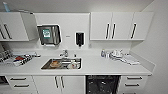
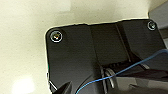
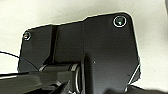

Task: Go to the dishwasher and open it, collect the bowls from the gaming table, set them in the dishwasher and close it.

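The dishwasher (image 1: 102,84) sits under the white counter, right of the sink cabinet. Its front shows as a dark cavity with black racks inside, so it stands open; the door itself lies below the picture's edge. The bowls and the gaming table are out of view. In both wrist views the arms hang over the robot's own dark plate and a pale floor, and I cannot make out how either gripper stands.
A steel sink (image 1: 45,67) with dishes in it and a tap (image 1: 64,53) are left of the dishwasher. A dish rack (image 1: 17,60) stands at far left, small items (image 1: 117,55) at the counter's right. White drawers (image 1: 132,83) flank the dishwasher; a wall closes the right side.
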